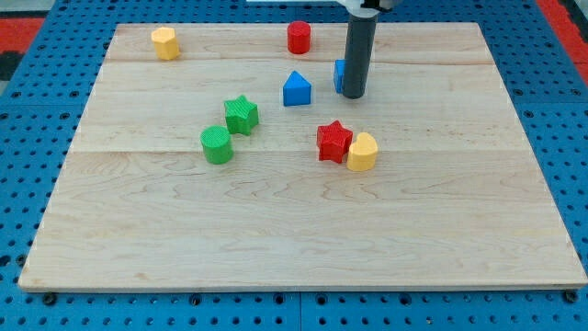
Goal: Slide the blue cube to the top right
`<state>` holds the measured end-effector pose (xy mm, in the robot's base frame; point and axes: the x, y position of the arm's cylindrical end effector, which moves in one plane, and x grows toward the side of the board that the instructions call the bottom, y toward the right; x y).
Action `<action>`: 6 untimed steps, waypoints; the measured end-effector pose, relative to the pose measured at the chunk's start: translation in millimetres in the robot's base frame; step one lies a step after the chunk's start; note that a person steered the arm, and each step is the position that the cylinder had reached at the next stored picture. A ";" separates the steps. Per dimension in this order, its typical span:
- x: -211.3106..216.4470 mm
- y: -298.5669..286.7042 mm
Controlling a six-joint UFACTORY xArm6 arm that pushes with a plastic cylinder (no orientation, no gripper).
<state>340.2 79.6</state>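
The blue cube (339, 75) sits at the upper middle of the wooden board (303, 230), mostly hidden behind my rod. Only its left edge shows. My tip (355, 95) stands right in front of the cube, at its lower right side, touching or nearly touching it. A blue triangular block (296, 89) lies just to the cube's left.
A red cylinder (299, 38) stands near the top edge, a yellow block (165, 42) at the top left. A green star (241, 114) and green cylinder (217, 145) lie left of centre. A red star (333, 142) touches a yellow block (362, 152) below my tip.
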 end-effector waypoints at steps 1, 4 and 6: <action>-0.1 -21.8; -37.8 39.0; -42.1 57.3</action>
